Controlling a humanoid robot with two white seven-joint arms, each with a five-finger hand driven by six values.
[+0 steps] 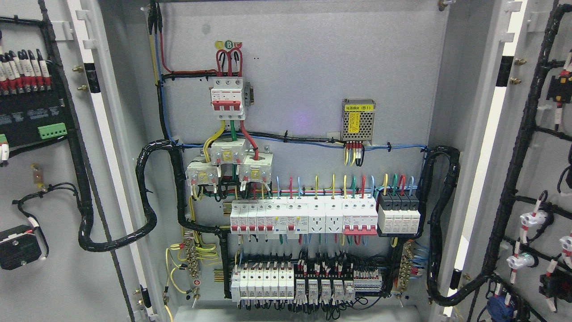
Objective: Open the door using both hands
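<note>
Doors: left door point(53, 188) and right door point(536, 179) swung wide, wiring-covered insides showing; hands out of view.

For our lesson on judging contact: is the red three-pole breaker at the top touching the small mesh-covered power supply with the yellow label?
Apart. The head view shows the red three-pole breaker left and the mesh-covered power supply right, with bare grey backplate between them.

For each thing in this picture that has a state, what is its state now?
Left door: swung open, its inner side with wiring facing the camera.
Right door: swung open, inner side showing.
Cabinet: open, the parts inside exposed.
Top breaker: wired in; its switch position cannot be told.
Robot hands: not in view.
</note>
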